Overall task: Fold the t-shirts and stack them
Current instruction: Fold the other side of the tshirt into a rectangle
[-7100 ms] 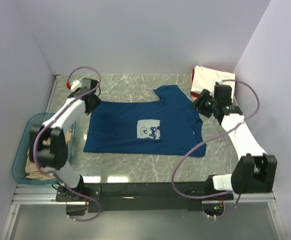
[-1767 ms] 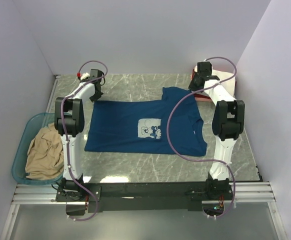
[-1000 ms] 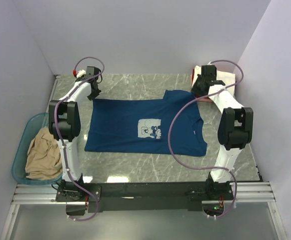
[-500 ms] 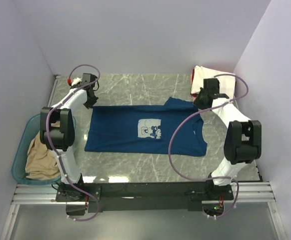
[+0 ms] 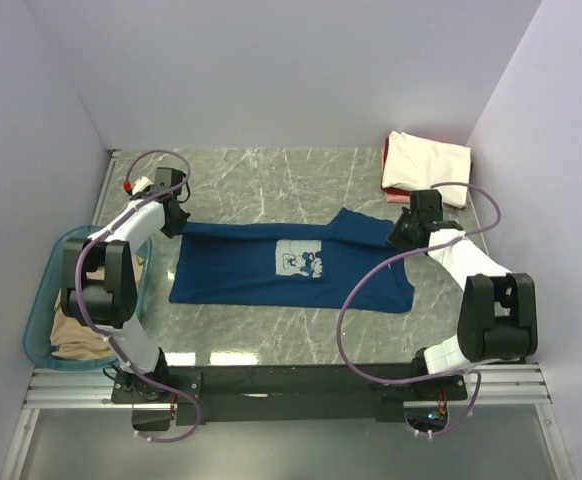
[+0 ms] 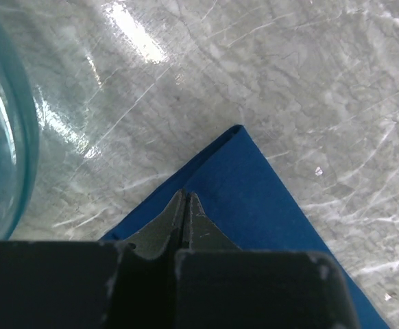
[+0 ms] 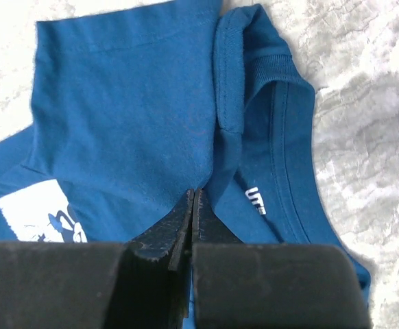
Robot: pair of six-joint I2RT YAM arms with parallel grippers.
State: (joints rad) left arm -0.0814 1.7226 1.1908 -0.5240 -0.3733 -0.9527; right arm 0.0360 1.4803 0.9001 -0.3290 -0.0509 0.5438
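Observation:
The navy t-shirt [image 5: 241,275] with its pale mouse print [image 5: 299,262] lies across the middle of the table, its far edge doubled over toward the near side. My left gripper [image 5: 175,218] is shut on the shirt's far left corner; in the left wrist view the closed gripper [image 6: 186,195] pinches navy cloth [image 6: 254,185]. My right gripper [image 5: 401,232] is shut on the far right edge. The right wrist view shows that gripper [image 7: 194,193] clamped on the cloth beside the collar [image 7: 282,123]. Folded cream [image 5: 426,160] and red [image 5: 387,160] t-shirts sit at the back right.
A translucent teal tub [image 5: 46,300] stands at the table's left edge behind the left arm, with a tan t-shirt [image 5: 71,335] inside; its rim [image 6: 7,137] shows in the left wrist view. Purple cables loop from both arms. Walls close in on three sides.
Both grippers have drawn back toward the near side, carrying the navy shirt's far edge with them. The shirt's upper part now folds over itself and the cream stack is uncovered.

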